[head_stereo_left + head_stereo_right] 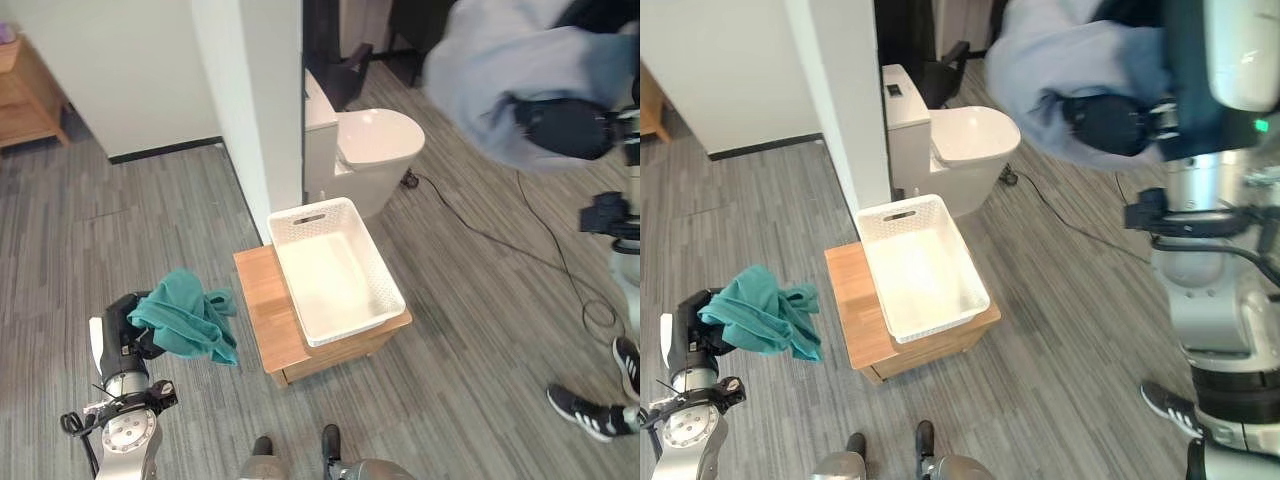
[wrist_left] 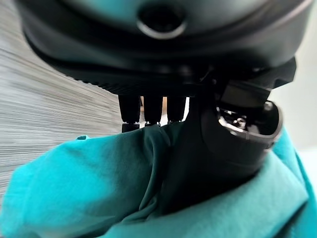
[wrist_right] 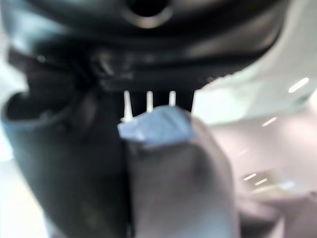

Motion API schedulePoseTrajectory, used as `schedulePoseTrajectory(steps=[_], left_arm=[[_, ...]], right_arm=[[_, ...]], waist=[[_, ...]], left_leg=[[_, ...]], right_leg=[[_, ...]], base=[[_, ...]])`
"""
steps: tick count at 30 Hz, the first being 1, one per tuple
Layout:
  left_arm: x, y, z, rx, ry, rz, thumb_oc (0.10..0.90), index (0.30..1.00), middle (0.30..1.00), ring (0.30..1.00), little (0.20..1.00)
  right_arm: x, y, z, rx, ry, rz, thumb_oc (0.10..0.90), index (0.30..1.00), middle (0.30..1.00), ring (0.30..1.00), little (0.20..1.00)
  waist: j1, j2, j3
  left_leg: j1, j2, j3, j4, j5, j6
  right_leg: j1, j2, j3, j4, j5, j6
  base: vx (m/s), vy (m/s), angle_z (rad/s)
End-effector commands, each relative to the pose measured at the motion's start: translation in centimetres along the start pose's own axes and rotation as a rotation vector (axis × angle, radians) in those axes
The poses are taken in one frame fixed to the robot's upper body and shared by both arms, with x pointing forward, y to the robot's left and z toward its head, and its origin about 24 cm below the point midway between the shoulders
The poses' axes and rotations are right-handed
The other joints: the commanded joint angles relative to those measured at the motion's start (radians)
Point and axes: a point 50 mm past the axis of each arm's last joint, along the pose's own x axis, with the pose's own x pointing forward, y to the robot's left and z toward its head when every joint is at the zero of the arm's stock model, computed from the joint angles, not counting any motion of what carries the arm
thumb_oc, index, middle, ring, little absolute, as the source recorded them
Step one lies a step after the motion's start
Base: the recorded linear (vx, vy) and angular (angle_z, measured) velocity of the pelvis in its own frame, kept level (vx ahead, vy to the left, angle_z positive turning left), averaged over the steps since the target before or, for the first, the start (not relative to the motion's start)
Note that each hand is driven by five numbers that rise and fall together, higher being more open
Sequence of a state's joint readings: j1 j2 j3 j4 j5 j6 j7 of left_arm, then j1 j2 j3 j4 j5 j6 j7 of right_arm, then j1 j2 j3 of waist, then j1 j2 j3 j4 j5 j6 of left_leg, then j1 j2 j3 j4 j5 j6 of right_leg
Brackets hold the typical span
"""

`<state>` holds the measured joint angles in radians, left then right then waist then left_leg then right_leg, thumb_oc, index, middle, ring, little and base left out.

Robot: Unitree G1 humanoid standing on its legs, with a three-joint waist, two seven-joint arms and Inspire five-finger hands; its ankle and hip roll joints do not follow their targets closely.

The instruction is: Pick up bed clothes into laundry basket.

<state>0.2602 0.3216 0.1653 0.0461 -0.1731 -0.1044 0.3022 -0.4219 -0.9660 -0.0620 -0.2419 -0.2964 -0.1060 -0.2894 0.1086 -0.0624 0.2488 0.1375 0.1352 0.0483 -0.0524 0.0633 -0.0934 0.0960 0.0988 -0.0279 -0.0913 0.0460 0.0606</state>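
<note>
A white laundry basket (image 1: 335, 270) sits empty on a low wooden stand (image 1: 262, 300) in the middle of a grey plank floor (image 1: 100, 240), just in front of a white wall corner (image 1: 255, 110) and a white toilet (image 1: 365, 145).

The robot's left hand (image 1: 125, 330) is low at the left, just beside the stand, its fingers and thumb clamped on a bunched teal cloth (image 1: 185, 318) that droops over the hand. The left wrist view shows the thumb pressed into the teal folds.

The right hand (image 1: 1110, 122) is raised high at the upper right, well apart from the basket, holding a large pale blue-grey cloth (image 1: 1055, 60) that billows around it. In the right wrist view a fold of that cloth sits pinched against the fingers.

Both cloths appear ready to drop, neither yet in the basket. To do this well, carry each hand over the centre of the basket before letting go, and lower it close to the rim so trailing ends fall inside. The teal cloth is nearer, so it could go first.

No brand, label or writing can be read.

A person's dark shoes with white stripes (image 1: 590, 412) show at the lower right.
</note>
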Motion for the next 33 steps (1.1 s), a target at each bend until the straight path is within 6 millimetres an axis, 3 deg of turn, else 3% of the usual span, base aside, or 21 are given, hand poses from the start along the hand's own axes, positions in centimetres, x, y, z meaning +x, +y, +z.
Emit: schedulePoseTrajectory(steps=[1, 3, 9, 14, 18, 29, 33], left_arm=[[1.9, 1.2, 5.3, -0.009, -0.28, 0.015, 0.4, 0.3, 0.3, 0.3, 0.3], [1.8, 0.1, 5.0, -0.014, -0.261, -0.038, 0.4, 0.3, 0.3, 0.3, 0.3], [1.6, -1.2, 4.8, -0.016, -0.246, -0.12, 0.4, 0.3, 0.3, 0.3, 0.3], [1.7, -1.7, 4.8, -0.014, -0.242, -0.148, 0.4, 0.3, 0.3, 0.3, 0.3], [1.6, -1.8, 4.4, -0.014, -0.221, -0.154, 0.4, 0.3, 0.3, 0.3, 0.3], [1.3, -1.7, 3.7, 0.002, -0.19, -0.172, 0.4, 0.3, 0.3, 0.3, 0.3], [1.3, -1.6, 3.6, 0.008, -0.187, -0.172, 0.4, 0.3, 0.3, 0.3, 0.3]], right_arm=[[0.6, -3.1, -1.3, -0.036, 0.053, -0.139, 0.4, 0.3, 0.3, 0.3, 0.3], [-0.2, -3.1, -3.3, -0.074, 0.148, -0.101, 0.4, 0.3, 0.3, 0.3, 0.3], [-1.8, -1.6, -5.6, -0.025, 0.278, -0.038, 0.4, 0.3, 0.3, 0.3, 0.3], [-1.7, -0.8, -6.2, -0.013, 0.31, -0.028, 0.4, 0.3, 0.3, 0.3, 0.3], [-2.3, 0.9, -6.2, 0.036, 0.344, -0.007, 0.4, 0.3, 0.3, 0.3, 0.3], [-6.8, 5.1, -7.0, 0.115, 0.496, 0.128, 0.4, 0.3, 0.3, 0.3, 0.3], [-9.7, 6.8, -7.8, 0.113, 0.604, 0.201, 0.4, 0.3, 0.3, 0.3, 0.3]], waist=[[0.015, -0.033, -0.128], [0.023, -0.039, -0.129], [0.035, -0.038, -0.139], [0.043, -0.038, -0.138], [0.054, -0.031, -0.138], [0.075, -0.028, -0.126], [0.076, -0.021, -0.119]], left_leg=[[-0.108, -0.025, -0.04, -0.015, 0.024, -0.016], [-0.116, -0.017, -0.052, -0.017, 0.025, -0.031], [-0.113, -0.013, -0.061, -0.024, 0.025, -0.042], [-0.115, -0.013, -0.062, -0.026, 0.025, -0.046], [-0.124, -0.019, -0.064, -0.03, 0.023, -0.045], [-0.131, -0.033, -0.074, -0.035, 0.013, -0.038], [-0.135, -0.037, -0.077, -0.035, 0.01, -0.036]], right_leg=[[0.09, -0.234, -0.147, 0.007, -0.06, 0.1], [0.122, -0.227, -0.216, 0.006, -0.083, 0.097], [0.143, -0.225, -0.263, 0.006, -0.097, 0.096], [0.143, -0.228, -0.283, 0.005, -0.097, 0.098], [0.144, -0.235, -0.306, 0.004, -0.099, 0.101], [0.14, -0.243, -0.322, 0.004, -0.106, 0.099], [0.135, -0.245, -0.327, 0.004, -0.105, 0.098]], base=[[0.03, -0.118, 0.94], [0.07, -0.104, 0.81], [0.05, -0.013, 0.26], [0.04, 0.001, 0.04], [0.05, 0.018, 0.0], [0.03, 0.008, 0.02], [0.0, 0.0, 0.0]])
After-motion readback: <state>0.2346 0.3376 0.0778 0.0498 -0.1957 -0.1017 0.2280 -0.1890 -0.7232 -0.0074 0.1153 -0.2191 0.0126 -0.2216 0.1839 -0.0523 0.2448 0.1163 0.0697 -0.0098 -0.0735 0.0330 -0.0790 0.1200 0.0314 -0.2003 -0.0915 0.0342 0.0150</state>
